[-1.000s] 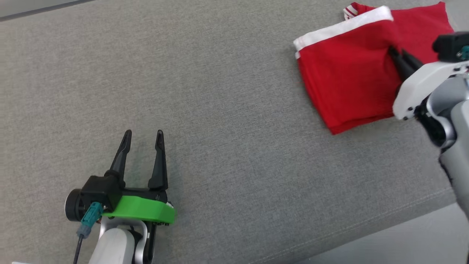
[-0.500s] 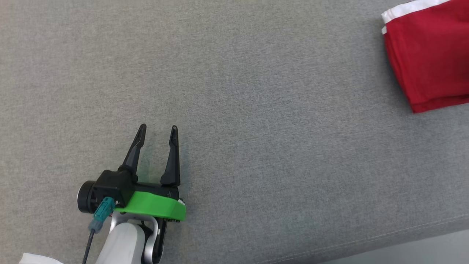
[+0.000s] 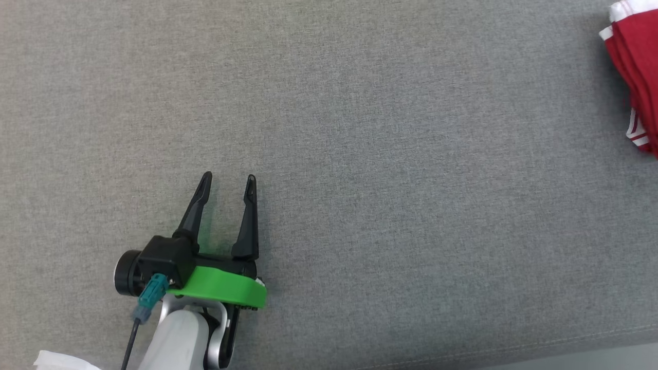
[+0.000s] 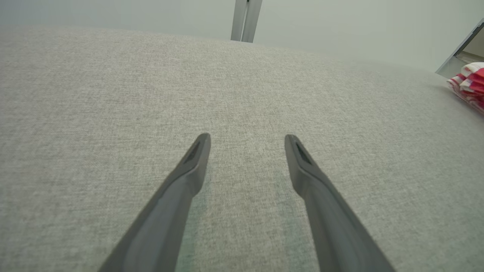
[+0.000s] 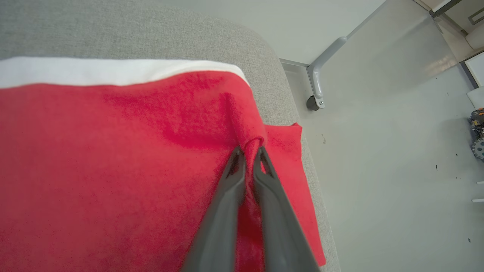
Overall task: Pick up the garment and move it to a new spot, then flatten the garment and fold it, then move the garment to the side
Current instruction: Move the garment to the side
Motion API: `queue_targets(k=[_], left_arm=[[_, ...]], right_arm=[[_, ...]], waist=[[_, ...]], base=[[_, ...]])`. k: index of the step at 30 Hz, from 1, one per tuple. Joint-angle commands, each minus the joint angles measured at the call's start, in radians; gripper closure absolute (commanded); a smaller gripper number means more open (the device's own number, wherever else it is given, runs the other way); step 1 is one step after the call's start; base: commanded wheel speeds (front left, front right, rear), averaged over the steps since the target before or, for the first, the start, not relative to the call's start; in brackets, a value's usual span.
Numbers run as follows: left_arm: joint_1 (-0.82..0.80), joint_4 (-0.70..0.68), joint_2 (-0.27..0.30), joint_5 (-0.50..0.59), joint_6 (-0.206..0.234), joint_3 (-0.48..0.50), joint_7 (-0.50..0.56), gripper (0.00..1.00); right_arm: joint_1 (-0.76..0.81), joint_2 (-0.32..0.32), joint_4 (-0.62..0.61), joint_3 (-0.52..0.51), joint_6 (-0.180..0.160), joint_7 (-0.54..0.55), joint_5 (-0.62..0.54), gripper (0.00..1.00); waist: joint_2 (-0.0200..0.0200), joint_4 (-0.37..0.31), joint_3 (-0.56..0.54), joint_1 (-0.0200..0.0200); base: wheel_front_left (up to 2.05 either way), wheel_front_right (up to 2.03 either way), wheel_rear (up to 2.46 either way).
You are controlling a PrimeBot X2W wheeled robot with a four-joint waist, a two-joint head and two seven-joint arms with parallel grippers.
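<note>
**Work surface.** The table (image 3: 360,128) is covered in grey woven cloth with a fine, even grain. It has a rounded corner and a stitched seam along its near edge.

**Left gripper.** The left gripper (image 3: 229,176) sits low over bare cloth at the lower left of the head view. Its two long, dark, tapered fingers are spread, with only grey weave between the tips. Each fingertip has a narrow slot on its inner face (seen in the left wrist view). A glossy green collar (image 3: 221,290) wraps the base. A teal connector (image 3: 149,298) with a black cable plugs into the housing beside it.

**Right gripper.** In the right wrist view, the fingers of the right gripper (image 5: 249,149) are pressed together on a raised ridge of red fabric, which puckers upward between the tips.

**Garment.** The garment (image 5: 113,151) is soft, matte red knit with a broad white band (image 5: 113,71) along one edge. It lies folded in flat layers near the table's rounded corner, close to the edge. In the head view it sits at the far right, cut off by the frame and well apart from the left gripper. Red-and-white striped trim (image 3: 635,128) shows there.

**Surroundings.** Beyond the corner lies a smooth, pale floor (image 5: 378,170). A grey metal leg there ends in a caster (image 5: 313,102).
</note>
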Motion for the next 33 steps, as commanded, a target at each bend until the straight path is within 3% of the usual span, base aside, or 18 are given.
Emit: queue_targets(k=[1,2,11,19,27,33], left_arm=[[-0.015,0.0,0.002,0.011,0.001,0.002,-0.005,0.0],[-0.014,0.002,0.002,0.013,-0.001,0.001,-0.005,0.0],[0.004,0.012,0.011,0.019,0.002,0.002,-0.004,0.0],[0.006,0.017,0.019,-0.009,0.007,0.029,-0.004,0.0],[-0.028,0.026,0.035,-0.052,0.017,0.126,-0.004,0.0],[-0.003,0.062,0.019,-0.078,0.047,0.221,-0.003,0.0]], right_arm=[[-0.015,0.005,0.014,-0.017,-0.002,-0.025,-0.026,0.47],[-0.015,0.017,0.027,-0.026,-0.002,-0.039,-0.042,0.0],[-0.037,0.073,0.085,-0.058,-0.002,-0.139,-0.112,0.0],[-0.063,0.153,0.057,0.006,-0.002,-0.268,-0.096,0.0],[-0.04,0.284,0.029,0.075,-0.002,-0.389,-0.072,0.0],[0.046,0.421,0.006,0.084,-0.002,-0.49,-0.041,0.0]], waist=[[-0.0001,-0.006,0.0,-0.0001],[-0.0001,-0.01,-0.001,-0.0001],[-0.0001,-0.055,-0.029,-0.0001],[-0.0001,-0.084,-0.1,-0.0001],[-0.0001,-0.078,-0.211,-0.0001],[-0.0001,-0.058,-0.302,-0.0001]], base=[[0.0,0.0,0.0],[0.0,0.0,0.0],[0.0,0.0,0.0],[0.0,0.0,0.0],[0.0,0.0,0.0],[0.0,0.0,0.0]])
